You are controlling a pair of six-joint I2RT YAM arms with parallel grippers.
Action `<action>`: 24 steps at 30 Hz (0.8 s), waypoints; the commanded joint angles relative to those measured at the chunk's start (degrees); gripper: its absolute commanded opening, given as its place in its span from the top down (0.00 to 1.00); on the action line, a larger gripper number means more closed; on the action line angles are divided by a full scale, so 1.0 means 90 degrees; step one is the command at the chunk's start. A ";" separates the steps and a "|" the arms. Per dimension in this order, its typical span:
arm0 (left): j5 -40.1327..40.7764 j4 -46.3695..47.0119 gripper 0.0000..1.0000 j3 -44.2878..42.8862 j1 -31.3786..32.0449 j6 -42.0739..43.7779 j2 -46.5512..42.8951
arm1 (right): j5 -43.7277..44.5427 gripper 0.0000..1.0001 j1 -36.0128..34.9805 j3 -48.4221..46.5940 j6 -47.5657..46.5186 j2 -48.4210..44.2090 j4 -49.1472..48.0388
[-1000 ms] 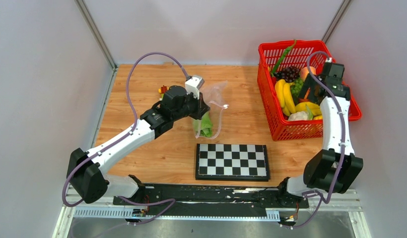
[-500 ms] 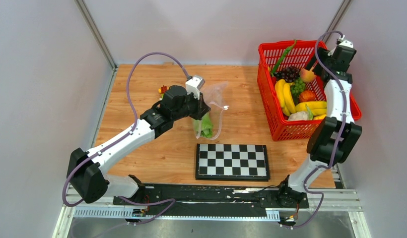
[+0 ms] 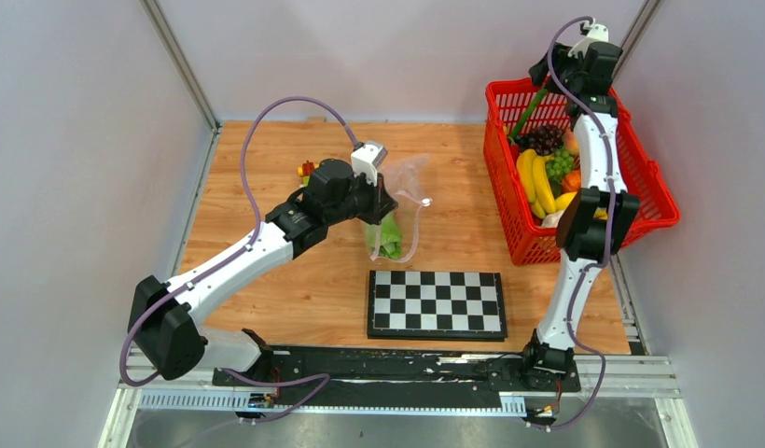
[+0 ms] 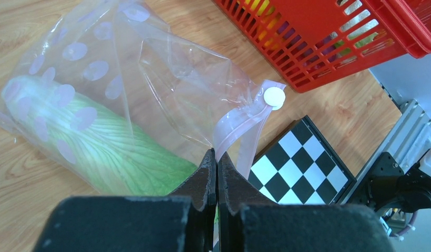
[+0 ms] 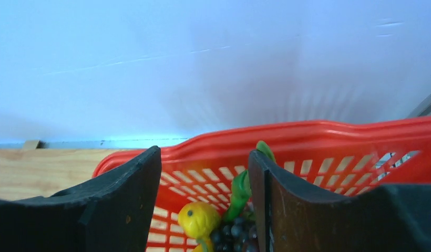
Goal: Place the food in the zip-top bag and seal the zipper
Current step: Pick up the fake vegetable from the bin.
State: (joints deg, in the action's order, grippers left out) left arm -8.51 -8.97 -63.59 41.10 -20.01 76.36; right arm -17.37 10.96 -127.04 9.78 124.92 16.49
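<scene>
At the far left of the table top, a small toy figure [image 3: 307,170] stands just behind the left arm's wrist. The left gripper [image 4: 217,163] is fully closed, its two fingertips pinched together on the pale pink zipper [image 4: 239,118] of the zip-top bag [image 3: 404,182]. The bag spreads away from the fingertips, its dotted clear film puckered and its mouth gaping. The zipper's white slider button [image 4: 274,97] sits a little way along the strip from the pinch. The green lettuce [image 4: 98,152] lies inside the bag, down to the left of the fingertips in the wrist view, with its near end close beside them. A chessboard [image 3: 436,304] lies flat on the wood nearer the arm bases, apart from the bag. To the right is the red mesh basket [image 3: 537,247], well apart from the bag, holding bananas [image 3: 535,179], dark grapes [image 3: 545,138], green grapes [image 3: 560,161] and the long green pod [image 3: 533,110], which leans up against the far rim. The right gripper [image 5: 203,173] hangs above the basket's far end with its fingers partly spread, gripping nothing. The pod rises in the gap between them, close against the right finger; whether it touches cannot be told. A yellow piece [image 5: 198,220] lies lower down, between the fingers.
</scene>
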 commanded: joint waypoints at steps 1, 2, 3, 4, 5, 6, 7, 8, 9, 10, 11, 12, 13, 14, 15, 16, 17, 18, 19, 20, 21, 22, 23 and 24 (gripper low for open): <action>-0.0084 0.0133 1.00 -0.0367 -0.0026 0.0039 0.0011 | 0.0464 0.41 0.0062 -0.0979 -0.0150 0.0582 0.0107; -0.0089 0.0131 1.00 -0.0371 -0.0023 0.0029 0.0014 | 0.0468 0.45 0.0057 -0.0887 -0.0152 0.0581 0.0026; -0.0089 0.0137 1.00 -0.0366 -0.0023 0.0019 0.0016 | 0.0464 0.49 0.0052 -0.0709 -0.0162 0.0536 -0.0110; -0.0095 0.0137 1.00 -0.0366 -0.0024 0.0007 0.0021 | 0.0466 0.51 0.0052 -0.0530 -0.0167 0.0436 -0.0231; -0.0092 0.0123 1.00 -0.0367 -0.0026 0.0007 0.0018 | 0.0465 0.50 0.0047 -0.0386 -0.0193 0.0385 -0.0293; -0.0104 0.0116 1.00 -0.0361 -0.0026 0.0007 0.0021 | 0.0465 0.48 0.0051 -0.0241 -0.0215 0.0301 -0.0358; -0.0097 0.0108 1.00 -0.0353 -0.0021 0.0007 0.0013 | 0.0418 0.45 0.0052 -0.0127 -0.0225 0.0191 -0.0411; -0.0091 0.0103 1.00 -0.0335 -0.0025 -0.0001 0.0007 | 0.0283 0.43 0.0046 -0.0052 -0.0239 0.0095 -0.0432; -0.0083 0.0099 1.00 -0.0325 -0.0023 -0.0003 0.0000 | 0.0125 0.41 0.0051 0.0002 -0.0255 -0.0006 -0.0440; -0.0080 0.0116 1.00 -0.0307 -0.0026 -0.0001 -0.0008 | -0.0011 0.40 0.0052 0.0058 -0.0247 -0.0100 -0.0475; -0.0080 0.0116 1.00 -0.0299 -0.0026 -0.0008 -0.0003 | -0.0123 0.40 0.0052 0.0096 -0.0232 -0.0191 -0.0509; -0.0084 0.0125 1.00 -0.0298 -0.0026 -0.0015 0.0002 | -0.0261 0.39 0.0052 0.0110 -0.0234 -0.0256 -0.0545; -0.0101 0.0140 1.00 -0.0305 -0.0026 -0.0029 0.0002 | -0.0367 0.39 0.0052 0.0100 -0.0258 -0.0290 -0.0558; -0.0121 0.0141 1.00 -0.0309 -0.0023 -0.0042 -0.0001 | -0.0395 0.40 0.0052 0.0021 -0.0266 -0.0311 -0.0426; -0.0148 0.0144 1.00 -0.0321 -0.0026 -0.0042 -0.0002 | -0.0395 0.40 0.0060 -0.0059 -0.0260 -0.0336 -0.0303; -0.0156 0.0137 1.00 -0.0313 -0.0021 -0.0034 -0.0014 | -0.0380 0.40 0.0069 -0.0091 -0.0257 -0.0395 -0.0214; -0.0157 0.0133 1.00 -0.0303 -0.0026 -0.0033 -0.0030 | -0.0326 0.40 0.0083 -0.0006 -0.0237 -0.0492 -0.0184; -0.0142 0.0137 1.00 -0.0291 -0.0025 -0.0028 -0.0036 | -0.0175 0.40 0.0104 0.0112 -0.0207 -0.0598 -0.0177; -0.0126 0.0136 1.00 -0.0267 -0.0026 -0.0022 -0.0047 | 0.0055 0.41 0.0122 0.0215 -0.0132 -0.0726 -0.0096; -0.0128 0.0136 1.00 -0.0262 -0.0026 -0.0009 -0.0054 | 0.0244 0.42 0.0162 0.0298 -0.0060 -0.0844 -0.0008; -0.0121 0.0128 1.00 -0.0253 -0.0021 0.0005 -0.0061 | 0.0261 0.42 0.0211 0.0444 0.0006 -0.1008 0.0000; -0.0119 0.0125 1.00 -0.0241 -0.0025 0.0014 -0.0057 | 0.0217 0.42 0.0262 0.0638 0.0065 -0.1132 -0.0069; -0.0110 0.0141 1.00 -0.0233 -0.0026 0.0017 -0.0067 | 0.0218 0.43 0.0295 0.0820 0.0123 -0.1233 -0.0150; -0.0117 0.0159 1.00 -0.0225 -0.0026 0.0016 -0.0061 | 0.0286 0.43 0.0316 0.0933 0.0170 -0.1303 -0.0156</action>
State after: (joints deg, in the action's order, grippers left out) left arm -8.75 -9.30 -64.23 41.10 -20.21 76.44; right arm -17.02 11.99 -122.45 9.02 119.68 16.80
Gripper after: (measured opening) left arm 0.008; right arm 0.579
